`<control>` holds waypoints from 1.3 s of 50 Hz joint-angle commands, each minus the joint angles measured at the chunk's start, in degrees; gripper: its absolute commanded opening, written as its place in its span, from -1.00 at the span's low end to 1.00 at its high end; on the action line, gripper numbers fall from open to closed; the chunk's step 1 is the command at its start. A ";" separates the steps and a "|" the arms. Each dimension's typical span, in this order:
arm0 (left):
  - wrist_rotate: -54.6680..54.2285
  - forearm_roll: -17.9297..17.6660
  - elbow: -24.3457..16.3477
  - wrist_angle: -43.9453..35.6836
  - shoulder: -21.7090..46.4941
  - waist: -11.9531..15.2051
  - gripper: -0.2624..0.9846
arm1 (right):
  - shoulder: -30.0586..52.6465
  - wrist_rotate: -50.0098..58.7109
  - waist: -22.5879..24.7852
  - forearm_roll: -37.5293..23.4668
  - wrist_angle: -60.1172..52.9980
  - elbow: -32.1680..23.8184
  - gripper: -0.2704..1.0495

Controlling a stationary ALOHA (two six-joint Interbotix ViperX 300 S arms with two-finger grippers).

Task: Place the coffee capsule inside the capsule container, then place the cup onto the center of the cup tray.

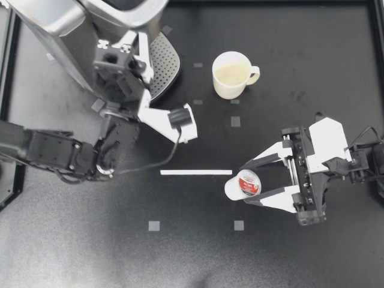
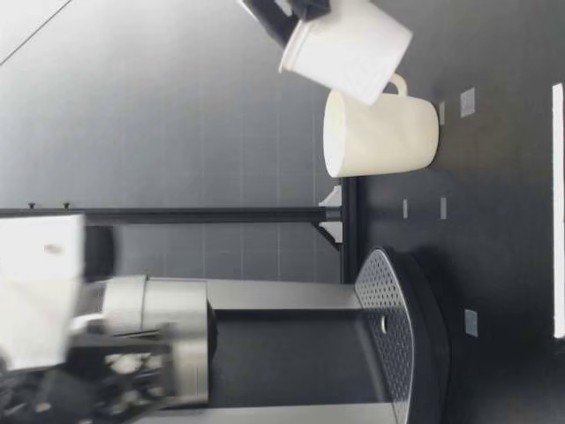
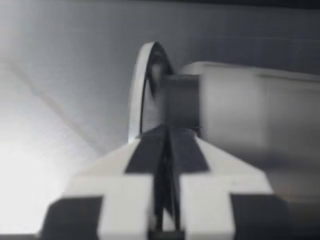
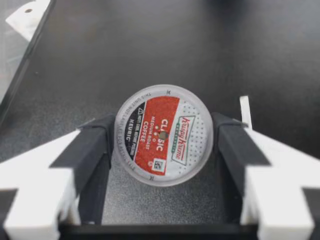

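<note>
Capsule sits clamped in right pincer; left pincer, closed, shows blurred.

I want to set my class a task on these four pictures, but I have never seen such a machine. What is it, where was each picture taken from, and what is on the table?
It is a robot with two arms at a black table, each ending in a two-fingered gripper. One picture looks straight down, one looks across at table height, and one camera sits on each wrist. On the table stand a coffee machine with a perforated cup tray and a white cup. The right gripper is shut on a coffee capsule, held clear above the table. The left gripper, fingers together and holding nothing, hangs high up by the coffee machine.
</note>
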 commanded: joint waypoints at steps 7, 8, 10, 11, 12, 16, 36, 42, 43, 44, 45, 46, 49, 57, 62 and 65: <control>-0.53 2.20 -0.70 -0.09 -4.83 1.58 -0.51 | -0.44 0.00 -0.26 0.09 -0.70 -1.58 0.21; -0.53 2.20 -0.70 -0.26 -4.92 2.02 -0.51 | -0.44 0.00 -0.26 0.09 -0.70 -1.58 0.21; -0.53 2.20 -0.70 -0.53 -5.19 2.64 -0.51 | -0.44 0.09 -0.26 0.09 -0.70 -1.67 0.21; -0.53 2.20 -0.70 -0.70 -5.36 2.99 -0.51 | -0.44 0.09 -0.26 0.09 -0.70 -1.67 0.21; -0.44 2.20 -0.70 -0.79 -5.54 3.25 -0.51 | -0.44 0.18 -0.26 0.09 -0.70 -1.67 0.21; -0.53 2.20 -0.88 -1.49 -6.33 4.13 -0.51 | -0.44 0.53 -0.26 0.09 -0.70 -1.67 0.21; -5.45 2.20 0.44 -5.01 -12.83 7.82 -0.51 | -0.53 0.70 -0.35 0.18 -1.85 -1.85 0.21; -11.07 2.20 1.41 -7.38 -15.64 9.84 -0.51 | -0.70 0.79 -0.26 0.18 -2.02 -1.93 0.21; -11.95 2.20 1.58 -7.82 -16.17 10.20 -0.51 | -0.79 0.79 -0.35 0.18 -1.93 -2.02 0.21; -12.92 2.20 1.76 -8.26 -16.79 10.46 -0.51 | -0.79 0.79 -0.26 0.18 -1.93 -2.02 0.21; -13.80 2.11 1.93 -8.88 -17.40 10.81 -0.51 | -0.70 0.79 -0.26 0.18 -1.93 -2.02 0.21; -14.77 2.02 2.20 -9.40 -17.93 11.07 -0.51 | -0.79 0.79 -0.26 0.18 -1.93 -2.02 0.21; -17.31 1.67 2.90 -11.95 -19.51 12.13 -0.51 | -0.79 0.79 -0.26 0.18 -1.93 -2.11 0.21; -24.43 -1.58 4.48 -19.78 -23.99 15.73 -0.51 | -0.88 0.79 -0.26 0.18 -2.02 -2.64 0.21; -28.56 -3.16 5.71 -23.99 -26.63 17.93 -0.51 | -0.88 0.79 -0.26 0.18 -1.93 -2.99 0.21; -31.38 -3.96 6.77 -27.25 -28.48 19.34 -0.51 | -0.79 0.79 -0.26 0.18 -2.02 -3.08 0.21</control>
